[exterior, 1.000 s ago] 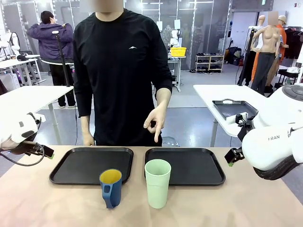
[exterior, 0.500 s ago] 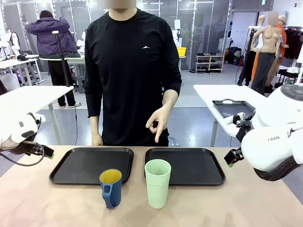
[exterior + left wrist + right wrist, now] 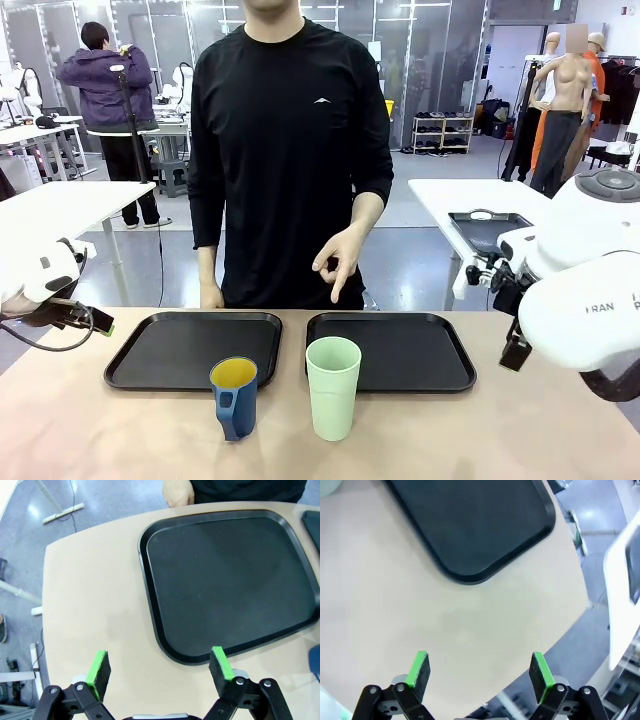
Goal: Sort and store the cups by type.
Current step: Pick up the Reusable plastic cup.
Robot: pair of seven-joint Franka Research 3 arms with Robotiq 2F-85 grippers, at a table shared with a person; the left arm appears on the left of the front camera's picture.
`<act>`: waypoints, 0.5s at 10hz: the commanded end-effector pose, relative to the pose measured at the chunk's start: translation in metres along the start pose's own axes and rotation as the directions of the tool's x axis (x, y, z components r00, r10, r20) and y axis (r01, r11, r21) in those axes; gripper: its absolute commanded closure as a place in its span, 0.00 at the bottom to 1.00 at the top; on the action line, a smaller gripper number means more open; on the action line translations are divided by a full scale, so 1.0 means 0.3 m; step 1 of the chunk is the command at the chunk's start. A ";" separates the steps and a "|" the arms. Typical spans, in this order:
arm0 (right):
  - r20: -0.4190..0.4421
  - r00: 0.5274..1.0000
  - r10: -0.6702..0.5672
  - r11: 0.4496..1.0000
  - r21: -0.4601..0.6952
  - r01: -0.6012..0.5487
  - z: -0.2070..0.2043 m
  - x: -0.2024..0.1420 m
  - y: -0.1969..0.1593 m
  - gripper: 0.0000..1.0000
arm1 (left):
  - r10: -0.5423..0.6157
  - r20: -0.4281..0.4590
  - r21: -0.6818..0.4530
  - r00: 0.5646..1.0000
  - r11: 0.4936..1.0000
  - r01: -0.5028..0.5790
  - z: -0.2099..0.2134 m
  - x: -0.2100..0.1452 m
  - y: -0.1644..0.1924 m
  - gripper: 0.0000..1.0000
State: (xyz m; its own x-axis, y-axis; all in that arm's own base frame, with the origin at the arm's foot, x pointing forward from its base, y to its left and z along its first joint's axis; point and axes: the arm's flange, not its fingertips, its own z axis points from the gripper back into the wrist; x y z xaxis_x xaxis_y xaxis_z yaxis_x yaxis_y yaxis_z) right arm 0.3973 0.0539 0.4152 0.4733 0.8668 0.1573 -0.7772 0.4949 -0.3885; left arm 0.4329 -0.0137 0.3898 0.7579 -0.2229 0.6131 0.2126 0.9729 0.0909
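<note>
Near the table's front edge stand the two cups: a dark blue mug with a handle and yellow inside, and to its right a taller pale mint-green tumbler. Both are upright. My left gripper hangs open above bare table beside the left black tray, nothing between its fingers. My right gripper is open too, over bare table near the corner of the right black tray. In the front view the left gripper sits at the far left and the right arm at the far right, both well away from the cups.
Two black trays, left and right, lie side by side behind the cups. A person stands at the far side, one hand hanging above the right tray with fingers pointing down, the other hand at the table's edge.
My right gripper has turned to point more downward and moved a little to the right. The person has shifted slightly to the right. The cups and my left arm have not moved.
</note>
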 end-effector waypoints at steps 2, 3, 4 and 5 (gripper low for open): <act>0.076 0.939 0.334 0.939 0.060 -0.339 0.030 -0.049 0.008 0.00 | -0.001 0.000 0.005 1.000 1.000 0.001 0.000 0.000 0.002 0.00; 0.095 0.917 0.387 0.916 0.070 -0.394 0.032 -0.045 0.014 0.00 | -0.001 0.000 0.005 1.000 1.000 0.001 0.000 0.000 0.002 0.00; 0.099 0.899 0.427 0.896 0.087 -0.435 0.030 -0.038 0.022 0.00 | -0.001 0.000 0.005 1.000 1.000 0.001 0.000 0.000 0.002 0.00; 0.090 0.904 0.419 0.900 0.095 -0.426 0.023 -0.025 0.023 0.00 | -0.001 0.000 0.005 1.000 1.000 0.001 0.000 0.000 0.002 0.00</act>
State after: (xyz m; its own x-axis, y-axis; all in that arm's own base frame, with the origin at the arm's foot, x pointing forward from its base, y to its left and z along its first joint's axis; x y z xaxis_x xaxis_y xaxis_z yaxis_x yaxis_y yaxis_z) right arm 0.3903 0.0574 0.4167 0.0749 0.9958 0.0522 -0.9302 0.0886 -0.3562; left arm 0.4329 -0.0135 0.3898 0.7580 -0.2225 0.6131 0.2122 0.9730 0.0909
